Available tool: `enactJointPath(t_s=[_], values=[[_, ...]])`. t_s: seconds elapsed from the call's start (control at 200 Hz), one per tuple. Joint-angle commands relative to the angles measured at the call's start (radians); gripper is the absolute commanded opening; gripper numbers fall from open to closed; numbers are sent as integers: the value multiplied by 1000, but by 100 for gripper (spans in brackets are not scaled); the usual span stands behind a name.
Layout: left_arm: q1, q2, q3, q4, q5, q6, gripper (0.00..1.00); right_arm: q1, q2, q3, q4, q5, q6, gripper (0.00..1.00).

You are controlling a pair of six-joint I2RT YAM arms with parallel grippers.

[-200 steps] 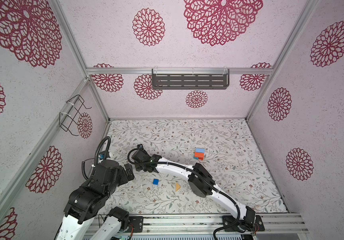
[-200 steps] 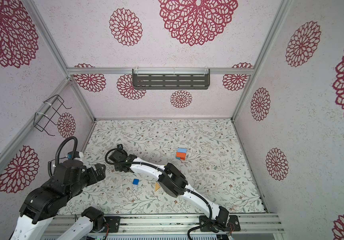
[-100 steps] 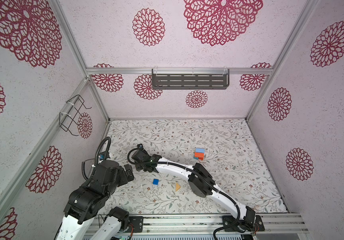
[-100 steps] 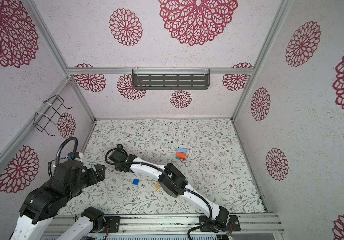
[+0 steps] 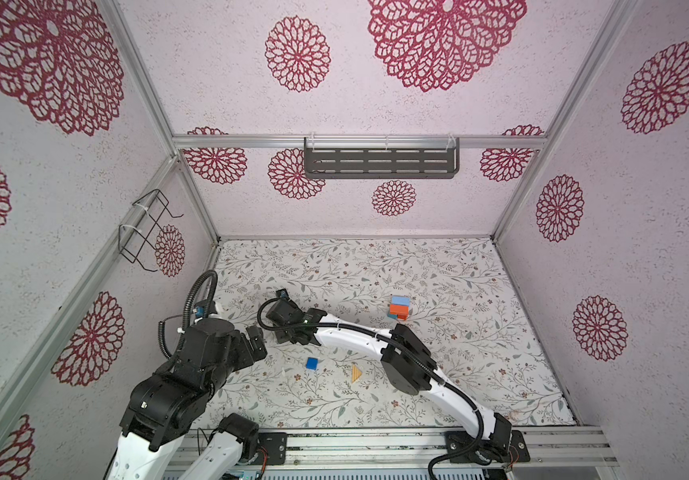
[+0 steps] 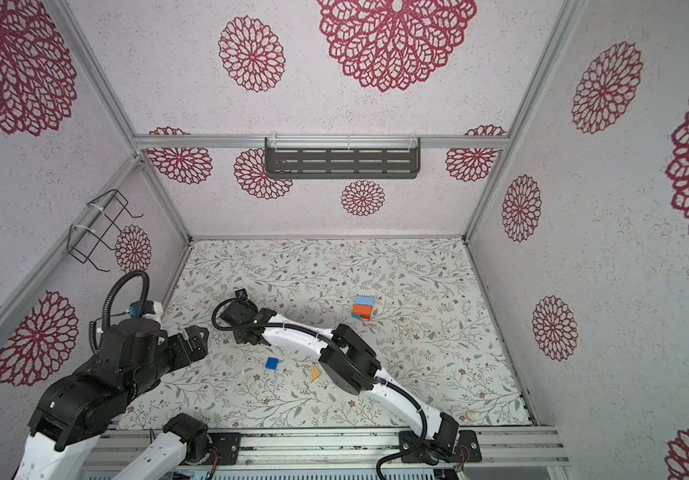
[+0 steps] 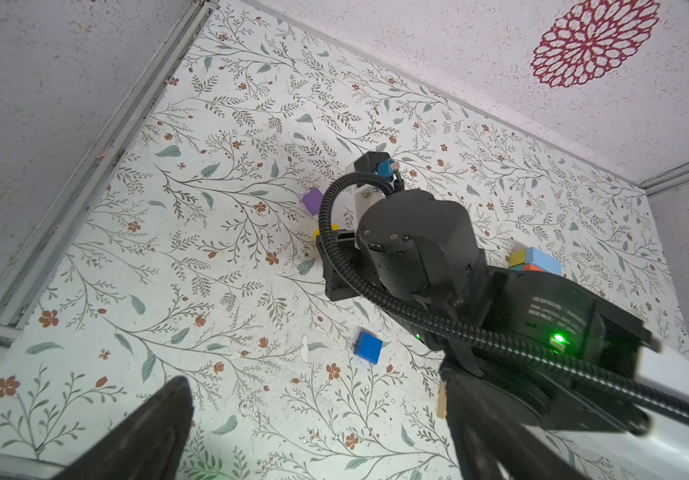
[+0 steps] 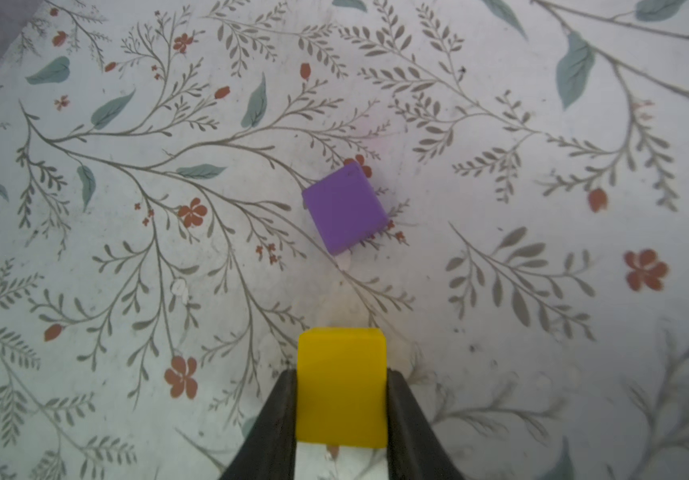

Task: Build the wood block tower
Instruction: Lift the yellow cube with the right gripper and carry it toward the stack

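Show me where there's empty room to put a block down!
Bare mat lies along the back wall behind the tower, and between the tower and the right wall. Crowded on the left: left arm, right arm holding a yellow block, blue block, wedge, purple block.

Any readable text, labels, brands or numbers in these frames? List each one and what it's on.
None legible.
Faint grey print on the black joint housing of the right arm, left wrist view: too blurred to read.
No marks visible on the yellow block or the purple block.
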Motion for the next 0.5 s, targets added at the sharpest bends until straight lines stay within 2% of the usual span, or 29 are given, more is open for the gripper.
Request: enactJointPath(t_s=[0.0, 0.315, 0.495], values=[[6, 30, 17, 17, 27, -1, 97, -14, -195, -106, 33, 42, -22, 28], [-11, 150, -7, 154, 93, -30, 97, -110, -534, -523, 114, 86, -18, 30], [-120, 264, -3, 258, 57, -59, 97, -180, -713, -721, 78, 135, 0, 30]])
